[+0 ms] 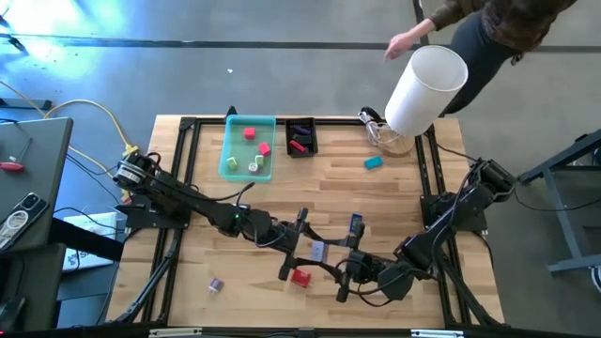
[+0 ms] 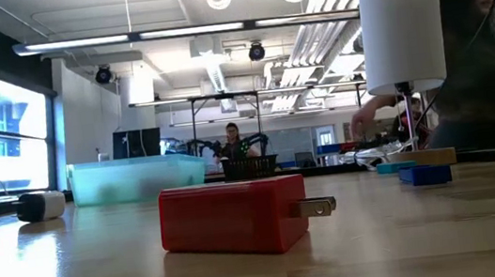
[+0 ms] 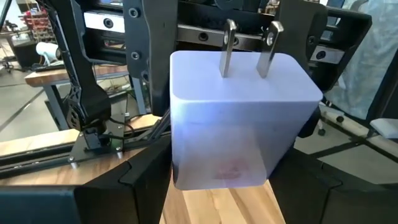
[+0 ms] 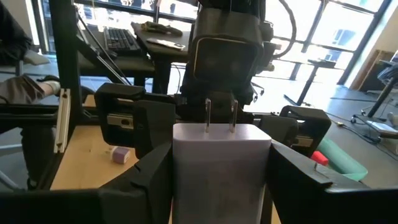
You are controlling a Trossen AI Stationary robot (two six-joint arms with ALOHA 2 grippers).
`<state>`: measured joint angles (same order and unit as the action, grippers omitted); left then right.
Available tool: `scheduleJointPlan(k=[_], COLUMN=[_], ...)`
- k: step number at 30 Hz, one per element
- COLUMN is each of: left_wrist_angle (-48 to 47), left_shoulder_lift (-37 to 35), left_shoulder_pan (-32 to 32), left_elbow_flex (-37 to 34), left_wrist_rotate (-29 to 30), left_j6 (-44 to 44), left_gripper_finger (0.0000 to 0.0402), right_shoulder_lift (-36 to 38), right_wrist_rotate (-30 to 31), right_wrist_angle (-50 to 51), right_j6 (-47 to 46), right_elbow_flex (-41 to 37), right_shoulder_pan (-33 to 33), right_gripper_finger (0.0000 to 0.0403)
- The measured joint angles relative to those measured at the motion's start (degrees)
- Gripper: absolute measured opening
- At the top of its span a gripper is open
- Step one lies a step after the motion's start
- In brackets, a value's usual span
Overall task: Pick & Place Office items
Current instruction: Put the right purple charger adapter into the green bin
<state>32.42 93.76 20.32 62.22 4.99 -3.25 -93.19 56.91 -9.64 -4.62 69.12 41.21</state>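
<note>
With my left gripper [image 3: 219,186] part open around it, my right gripper [image 4: 221,180] clenches one white plug adapter [image 3: 236,124], prongs up, over the table [image 1: 404,197] beside the red adapter [image 1: 300,277], apparently to pass it across.

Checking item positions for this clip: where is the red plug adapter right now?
In the high view the red plug adapter lies on the table's front centre, just in front of the left gripper and left of the right gripper; no fingers touch it.
</note>
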Motion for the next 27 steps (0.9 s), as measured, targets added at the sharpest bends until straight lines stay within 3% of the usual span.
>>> scheduleJointPlan(k=[19, 27], left_wrist_angle=[0.8, 0.9], left_shoulder_lift=[0.0, 0.0], left_shoulder_pan=[0.5, 0.5], left_elbow_flex=[0.0, 0.0], left_wrist_rotate=[0.9, 0.8], left_j6=[2.6, -0.9], left_gripper_finger=[0.0234, 0.0234], right_shoulder_lift=[0.0, -0.1], right_wrist_rotate=[-2.7, -3.7], right_wrist_angle=[-0.1, -0.1], right_j6=[0.3, 1.3], right_elbow_flex=[0.0, 0.0], right_shoulder_pan=[-1.9, -2.3], right_gripper_finger=[0.0197, 0.0197])
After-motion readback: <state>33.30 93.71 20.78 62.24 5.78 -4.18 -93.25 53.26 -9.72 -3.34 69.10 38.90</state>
